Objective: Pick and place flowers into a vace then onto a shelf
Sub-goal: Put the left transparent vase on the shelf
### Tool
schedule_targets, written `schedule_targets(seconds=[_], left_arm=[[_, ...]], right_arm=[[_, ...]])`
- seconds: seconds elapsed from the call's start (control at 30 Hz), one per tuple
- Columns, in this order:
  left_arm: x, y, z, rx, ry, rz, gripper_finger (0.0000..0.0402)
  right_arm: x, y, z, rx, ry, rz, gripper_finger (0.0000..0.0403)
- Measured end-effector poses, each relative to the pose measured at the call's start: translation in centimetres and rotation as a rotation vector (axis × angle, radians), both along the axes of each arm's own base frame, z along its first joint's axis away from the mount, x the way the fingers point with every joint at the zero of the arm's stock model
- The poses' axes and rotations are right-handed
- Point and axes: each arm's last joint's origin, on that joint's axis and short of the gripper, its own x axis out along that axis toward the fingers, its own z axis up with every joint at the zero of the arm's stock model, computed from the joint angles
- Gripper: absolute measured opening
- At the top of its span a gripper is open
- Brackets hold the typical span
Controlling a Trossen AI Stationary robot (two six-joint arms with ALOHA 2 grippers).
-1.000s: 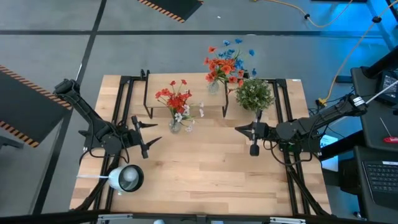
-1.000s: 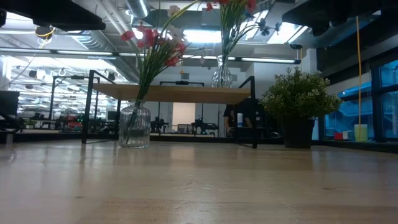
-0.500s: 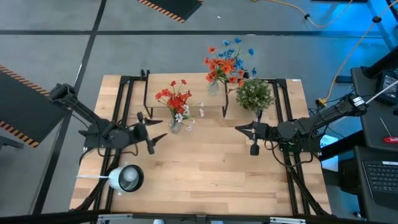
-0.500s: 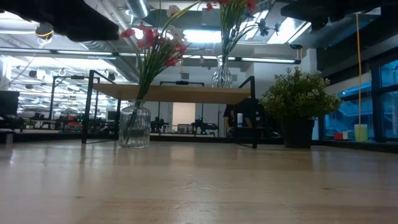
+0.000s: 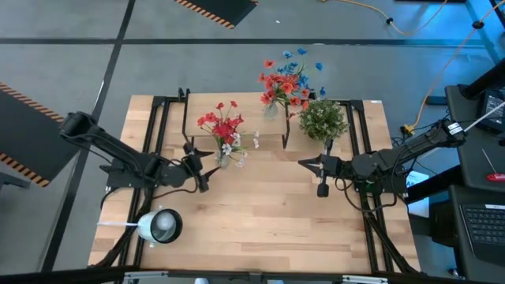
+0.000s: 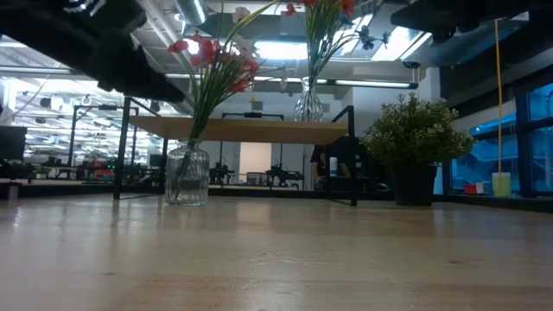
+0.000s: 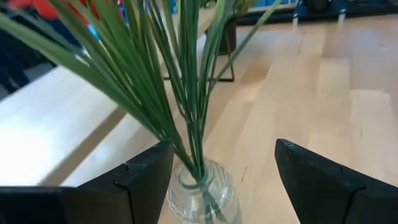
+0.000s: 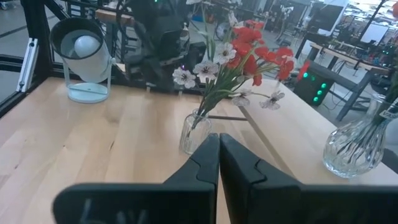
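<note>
Wooden tabletop (image 5: pixel 260 213), lab floor all round. At twelve o'clock stands the shelf (image 5: pixel 237 126), a glass vase (image 6: pixel 308 102) of red and blue flowers (image 5: pixel 286 77) already on it. Just in front, a second glass vase (image 7: pixel 202 194) holds red and whitish flowers (image 5: pixel 222 125). The left gripper (image 5: pixel 197 167) sits at it, fingers (image 7: pixel 143 180) spread either side, not touching. The right gripper (image 5: pixel 314 170) waits at three o'clock, fingers pressed together, beside the bushy potted plant (image 5: pixel 322 120).

Left hand (image 5: pixel 198 163) spread wide; right hand (image 5: pixel 310 167) closed.
</note>
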Motion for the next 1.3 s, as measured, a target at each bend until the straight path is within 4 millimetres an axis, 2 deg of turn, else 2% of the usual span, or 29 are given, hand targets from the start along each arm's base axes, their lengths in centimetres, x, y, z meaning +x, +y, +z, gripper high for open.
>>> schedule_targets(seconds=[1.03, 1.3], left_arm=[[0.9, -0.1, -5.5, -0.136, 0.11, 0.218, 0.0274], [1.1, -0.3, -6.2, -0.174, 0.17, 0.168, 0.0274]], right_arm=[[0.7, 0.3, -1.2, -0.031, 0.073, 0.001, 0.0017], [0.7, 0.3, -1.2, -0.031, 0.073, 0.001, 0.0016]])
